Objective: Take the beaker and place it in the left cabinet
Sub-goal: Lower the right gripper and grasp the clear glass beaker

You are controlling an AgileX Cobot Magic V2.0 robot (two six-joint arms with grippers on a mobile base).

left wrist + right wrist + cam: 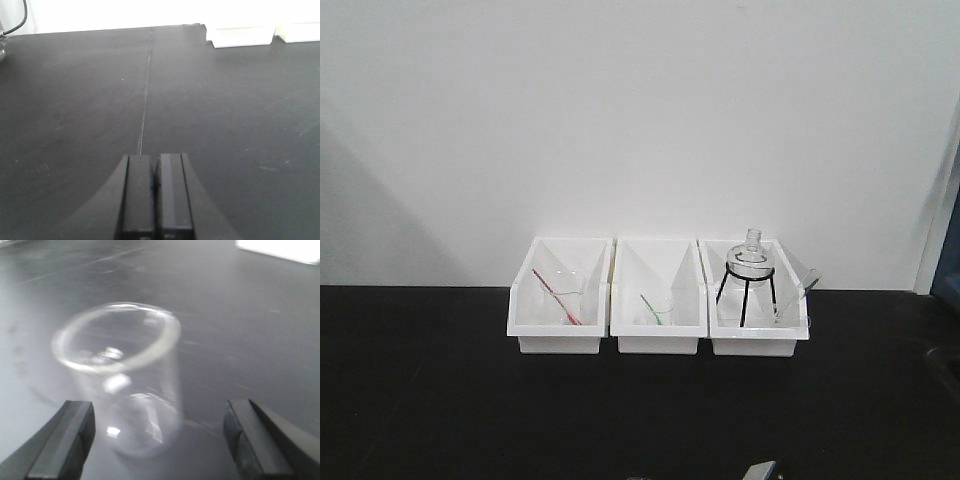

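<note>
A black bench (420, 400) ran up to a plain white wall (620, 120). Three white open-topped bins stood side by side against that wall, close together. The left bin (558, 297) held a clear glass vessel with one red rod (558, 296) leaning in it. The middle bin (658, 297) held a smaller clear vessel with one green rod (655, 310). The right bin (756, 300) held one round-bodied glass flask (752, 262) seated on one black wire tripod (745, 295), with another clear glass piece tilted beside it, too faint to make out. In the right wrist view, one beaker (125, 390), a clear cylinder with a flared rim, stood upright on the bare bench, blurred. It sat between the two dark fingers of the right gripper (157, 415), which were spread wide apart. The beaker touched neither finger and sat nearer the one at the left side of that view. Nothing else lay on the bench around it; a white bin edge showed well apart at the top right corner. In the left wrist view, the left gripper (155, 160) had its two fingers pressed together on nothing, above open bench crossed by one thin seam (145, 100). Two bin fronts (240, 35) stood far ahead of it, and one dark cable (20, 17) hung at the top left corner.
</note>
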